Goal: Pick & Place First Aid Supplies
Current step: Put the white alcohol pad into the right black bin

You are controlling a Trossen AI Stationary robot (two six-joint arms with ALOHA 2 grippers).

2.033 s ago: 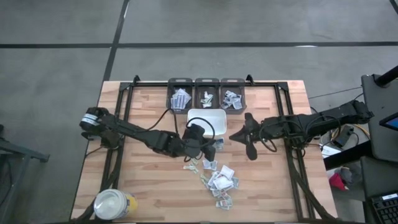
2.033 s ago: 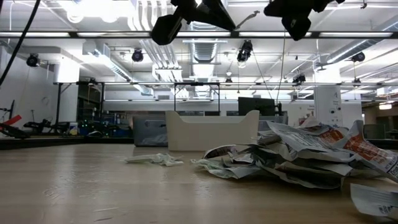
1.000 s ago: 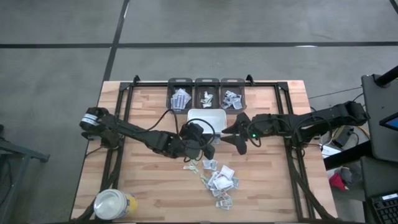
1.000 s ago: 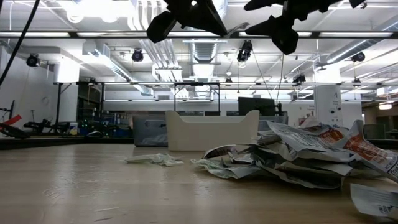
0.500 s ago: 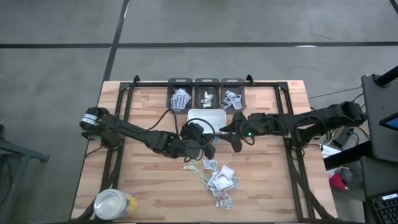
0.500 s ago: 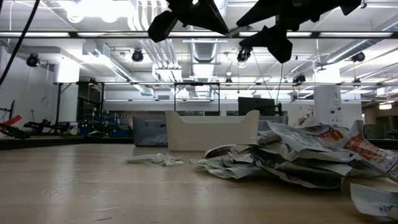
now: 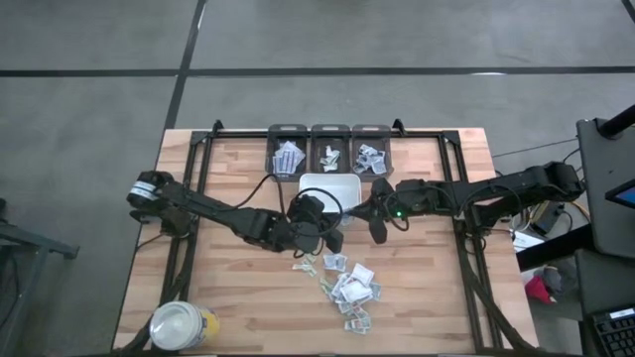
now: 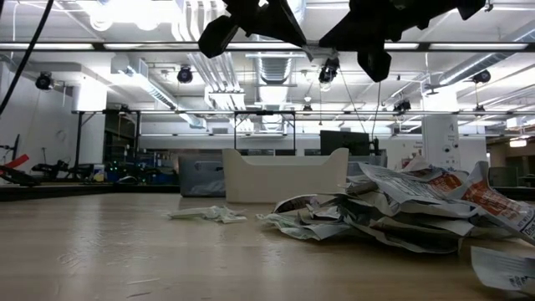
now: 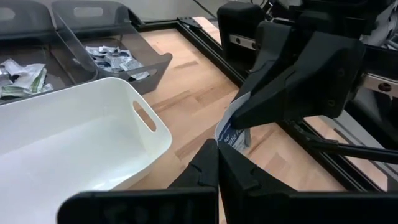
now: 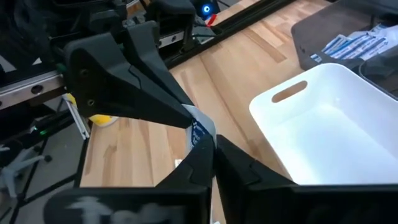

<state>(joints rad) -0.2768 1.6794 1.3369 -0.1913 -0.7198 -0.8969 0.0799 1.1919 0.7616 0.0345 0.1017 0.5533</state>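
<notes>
A small white packet with blue print (image 9: 231,135) hangs in the air just over the white tray's near edge, toward its right end. My left gripper (image 7: 345,222) and my right gripper (image 7: 369,212) are both shut on it, tip to tip. In the low view the two grippers meet high above the table, the left gripper (image 8: 288,35) opposite the right gripper (image 8: 338,38). More first aid supplies lie in a loose pile (image 7: 352,288) on the wood, nearer the front edge. My left gripper pinches one end of the packet (image 9: 225,142) between its two fingers, coming from the table's left and slanting slightly down. The packet is lifted clear of the table. My right gripper pinches the packet's opposite end (image 10: 204,138) between its two fingers, coming from the table's right and slanting slightly down, facing the left fingers (image 10: 163,111). The packet spans the short gap between the two grippers.
Three dark bins (image 7: 329,147) with sorted packets stand along the far edge behind the tray. A yellow jar with a white lid (image 7: 181,325) sits at the near left corner. A black frame rail (image 7: 461,198) runs along the table's sides.
My right gripper has moved toward the table's left, up to the left gripper, and has shut onto the free end of the packet. The left gripper has kept still, holding the packet.
</notes>
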